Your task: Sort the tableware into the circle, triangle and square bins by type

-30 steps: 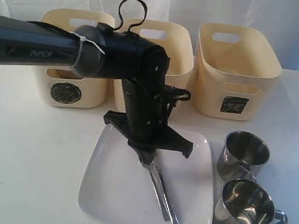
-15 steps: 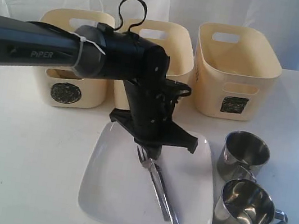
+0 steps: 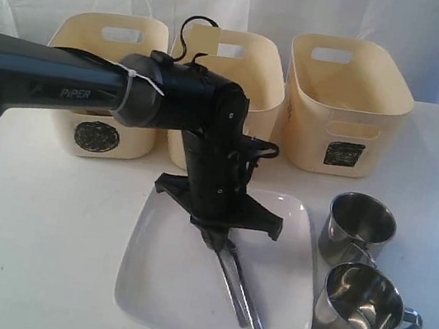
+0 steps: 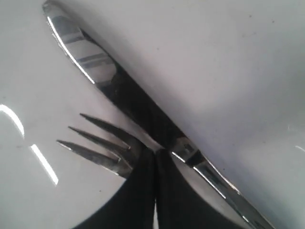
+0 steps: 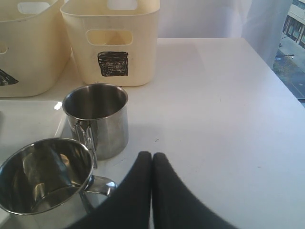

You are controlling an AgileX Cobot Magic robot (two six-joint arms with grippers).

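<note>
Standing by the white table (image 3: 22,250), I see the left gripper (image 3: 219,244) down low over the big white square plate (image 3: 158,288). A thin steel fork (image 3: 234,294) and a long steel knife (image 3: 250,305) lie side by side on that plate. Two round steel mugs (image 3: 357,228) stand just beside it, and three cream plastic bins (image 3: 345,109) wait behind.

From the left wrist, the two black fingers (image 4: 138,191) are pressed tight together. Their tips sit right by the fork's neck, next to the knife. I see nothing between them.

From the right wrist, the right gripper (image 5: 152,155) is pressed together too. It holds nothing and hangs near the mugs.

I think the fork is light and stiff, but smooth and slippery, and it lies flat on a shiny plate. The jaws need to spread first. Then a good place to pinch is across the narrow neck or the middle of the handle.
</note>
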